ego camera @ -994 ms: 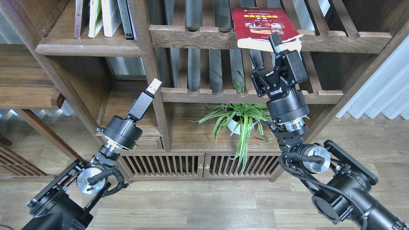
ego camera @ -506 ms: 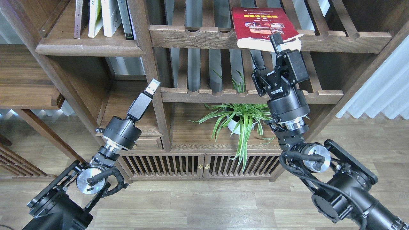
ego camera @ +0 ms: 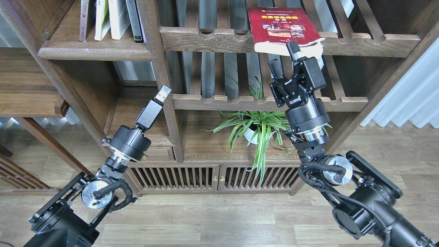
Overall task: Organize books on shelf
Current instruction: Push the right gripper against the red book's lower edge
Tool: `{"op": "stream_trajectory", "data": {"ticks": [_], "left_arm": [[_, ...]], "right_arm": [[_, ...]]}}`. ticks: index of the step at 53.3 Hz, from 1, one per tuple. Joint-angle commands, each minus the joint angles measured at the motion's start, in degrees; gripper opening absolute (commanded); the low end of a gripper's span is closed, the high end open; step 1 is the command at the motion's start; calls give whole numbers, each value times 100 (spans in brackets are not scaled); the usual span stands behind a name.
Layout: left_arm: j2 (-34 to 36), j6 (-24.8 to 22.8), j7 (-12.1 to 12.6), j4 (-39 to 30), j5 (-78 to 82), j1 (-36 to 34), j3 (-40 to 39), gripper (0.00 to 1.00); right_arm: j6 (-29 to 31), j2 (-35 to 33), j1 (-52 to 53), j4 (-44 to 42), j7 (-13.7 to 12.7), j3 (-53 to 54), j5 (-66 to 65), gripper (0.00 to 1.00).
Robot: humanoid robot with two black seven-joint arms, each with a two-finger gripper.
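Red book (ego camera: pixel 279 25): laid flat on the slatted rack (ego camera: pixel 360 43), directly above the right hand (ego camera: pixel 284 58), whose 2 fingers are spread wide beneath its near edge. Left hand (ego camera: pixel 163 93): held apart; opening cannot be told.

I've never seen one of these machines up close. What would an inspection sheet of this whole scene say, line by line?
Surface: solid dark-brown shelf at upper left, bare along its front.
Job's things: red book lies flat on the upper slatted rack, its near edge overhanging the rail; other books stand upright on the solid shelf.
Clutter: potted spider plant in the lower bay.
End effectors: right end effector open just below the red book's edge; left end effector raised by the post, fingers not distinguishable.
Cables: black cable loops at both wrists.
Surroundings: wood floor, white curtain.
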Motion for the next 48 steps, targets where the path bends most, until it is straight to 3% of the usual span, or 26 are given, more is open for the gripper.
{"op": "stream_trajectory", "data": {"ticks": [1,48], "left_arm": [[4,0,2,10,0,-7,3,100],[4,0,-16,71,0,1,-6,100]], "right_arm": [[-65,0,75,1,1,10,1,86],[-1067,-1,409,-26,-8,282,9,85]]}}
